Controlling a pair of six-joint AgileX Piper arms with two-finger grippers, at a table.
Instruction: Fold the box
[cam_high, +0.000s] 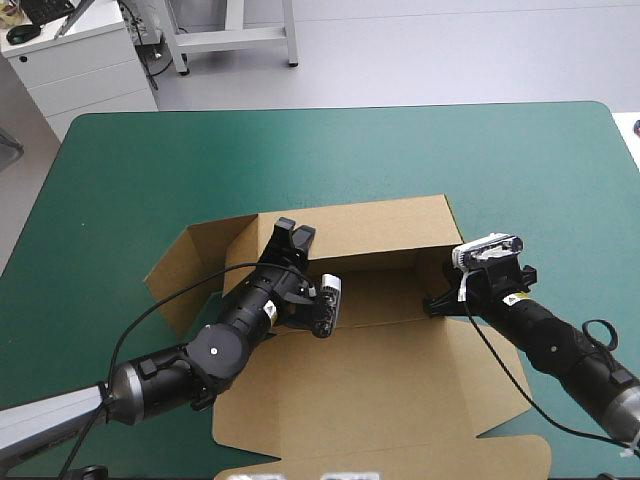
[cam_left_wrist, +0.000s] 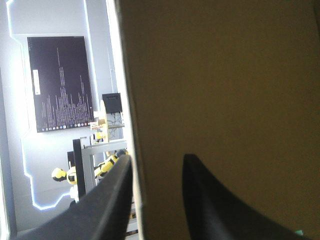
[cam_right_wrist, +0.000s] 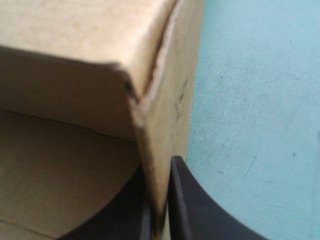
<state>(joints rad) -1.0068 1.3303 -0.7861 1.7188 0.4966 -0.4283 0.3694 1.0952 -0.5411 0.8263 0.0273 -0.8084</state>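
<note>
The box (cam_high: 400, 370) lies half formed on the teal-green table (cam_high: 450, 140), nearer the near edge than the far one and about midway between the sides. Its far wall (cam_high: 350, 222) stands raised, a flap (cam_high: 185, 268) splays outward at the box's left end, and the lid (cam_high: 380, 410) lies flat toward the near edge. The left gripper (cam_high: 293, 238) reaches over the box's left part to the left end of the far wall, its black fingers at the wall's top edge. In the left wrist view a board edge runs up between those fingers (cam_left_wrist: 107, 200). One finger lies on the brown face and the other beyond the edge, but the gripper is partly open and not clamped on the box. The right gripper (cam_high: 438, 300) sits at the box's right end, on the right wall (cam_right_wrist: 167, 115). In its wrist view the fingers (cam_right_wrist: 200, 210) press on both faces of that upright wall and grip it tightly. One finger is inside, over the box's floor, and the other is outside, over the bare cover. Just ahead of them the right wall meets the far wall at a creased corner with a rough fold line. The two grippers stand well apart, one toward each end of the far wall.
</note>
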